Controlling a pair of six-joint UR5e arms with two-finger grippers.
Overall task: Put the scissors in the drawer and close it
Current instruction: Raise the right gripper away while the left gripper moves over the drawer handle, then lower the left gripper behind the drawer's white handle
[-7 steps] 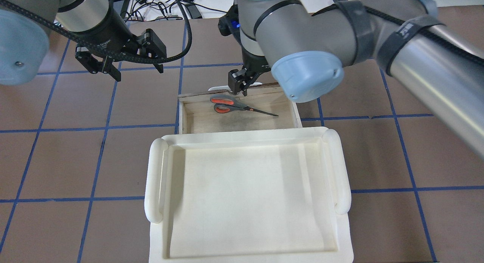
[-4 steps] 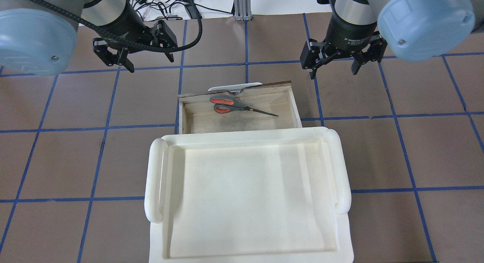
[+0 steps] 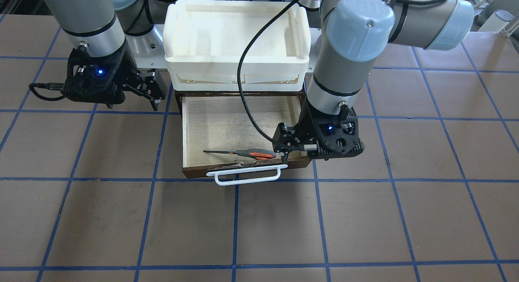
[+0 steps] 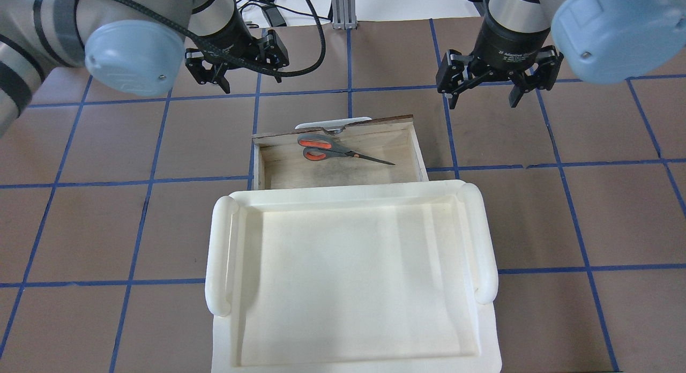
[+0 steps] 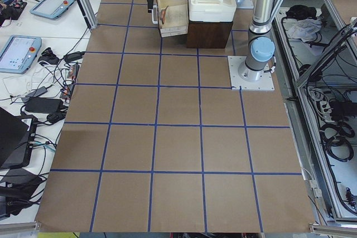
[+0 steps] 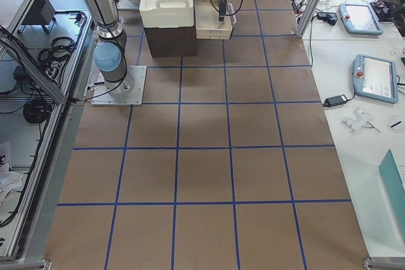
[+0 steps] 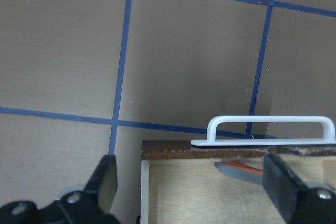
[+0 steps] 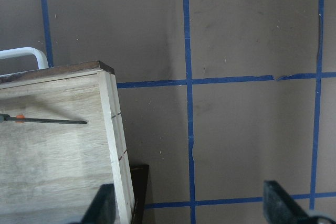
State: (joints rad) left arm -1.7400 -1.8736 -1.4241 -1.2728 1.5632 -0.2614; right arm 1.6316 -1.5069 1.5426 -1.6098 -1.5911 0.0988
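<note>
The scissors (image 4: 327,148), grey handles lined orange-red, lie inside the open wooden drawer (image 4: 257,164) near its dark front, blades pointing right. They also show in the front view (image 3: 253,154). The white bar handle (image 4: 332,122) is free. My left gripper (image 4: 251,82) is open and empty, hovering over the drawer's front left corner. The left wrist view shows the handle (image 7: 270,121) and a scissor handle (image 7: 239,169) between its open fingers. My right gripper (image 4: 485,101) is open and empty, above the table just right of the drawer. The right wrist view shows the drawer's side wall (image 8: 113,124).
A large white plastic bin (image 4: 225,255) sits on the dark cabinet behind the drawer, nearest the robot. Brown table with blue tape lines lies all around. Cables and equipment lie past the table's far edge (image 4: 241,8).
My right gripper has left the drawer's handle and swung off to the right, open. My left gripper has moved right, toward the drawer's front. The scissors have not moved.
</note>
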